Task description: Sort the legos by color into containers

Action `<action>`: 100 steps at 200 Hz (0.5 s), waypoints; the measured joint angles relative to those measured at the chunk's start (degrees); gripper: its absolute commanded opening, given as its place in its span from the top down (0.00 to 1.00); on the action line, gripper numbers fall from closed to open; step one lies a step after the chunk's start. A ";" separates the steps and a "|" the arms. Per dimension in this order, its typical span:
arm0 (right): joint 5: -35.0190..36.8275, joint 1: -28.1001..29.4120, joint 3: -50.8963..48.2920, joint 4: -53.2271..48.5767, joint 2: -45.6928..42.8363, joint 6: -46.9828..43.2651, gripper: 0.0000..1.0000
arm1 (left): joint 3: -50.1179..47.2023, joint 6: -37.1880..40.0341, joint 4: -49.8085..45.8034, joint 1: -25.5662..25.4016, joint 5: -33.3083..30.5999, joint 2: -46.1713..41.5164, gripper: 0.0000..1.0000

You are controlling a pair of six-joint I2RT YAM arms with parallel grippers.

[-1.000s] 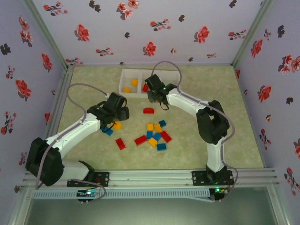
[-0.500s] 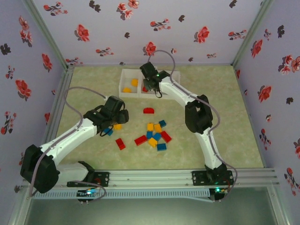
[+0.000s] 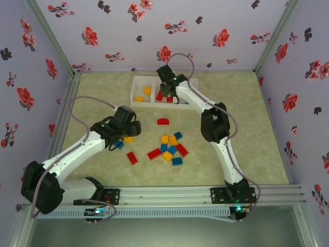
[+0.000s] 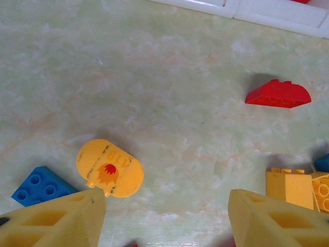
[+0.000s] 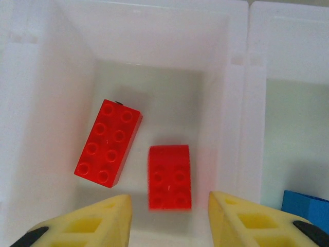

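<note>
Floral-papered walls close in a pale green marbled counter [image 3: 257, 154]. White bins [image 3: 138, 88] sit at its far side. Loose bricks [image 3: 169, 146] lie mid-counter, well apart from the bins.

Right tool [image 5: 168, 198]: part open, holding nothing, over the middle bin. A long red brick [image 5: 108, 142] and a short red brick [image 5: 169, 176] lie flat on that bin's floor, apart from each other.

Left tool [image 4: 164, 195]: also part open and empty, well above the counter. A round yellow piece [image 4: 109, 168] lies just beside one finger [image 4: 56, 221], not centred in the gap.

Risks (judgement only):
- Left tool is off-centre to the yellow piece. A straight descent would likely land that finger on it, or shove it into the blue brick [image 4: 41, 186] nearby.
- The yellow piece has curved sides (may slip out of a squeeze).
- A sideways exit by the right tool could catch a bin wall and drag the joined bins.
- Mid-counter bricks touch in mixed colours, so a grab there may lift two.

Hard to make out:
- The right arm covers much of the third bin from overhead. A blue brick [image 5: 306, 203] in that bin is cut off at the wrist view's edge.
- How deep the right tool sits in its bin cannot be told.
- The print on the yellow piece is worn.
- A yellow brick [image 4: 289, 188] is partly behind the left tool's other finger.
</note>
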 measured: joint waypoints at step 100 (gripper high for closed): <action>-1.40 0.00 -14.03 3.26 -9.22 -0.09 0.53 | 2.25 0.09 -0.59 -3.04 0.59 7.13 0.28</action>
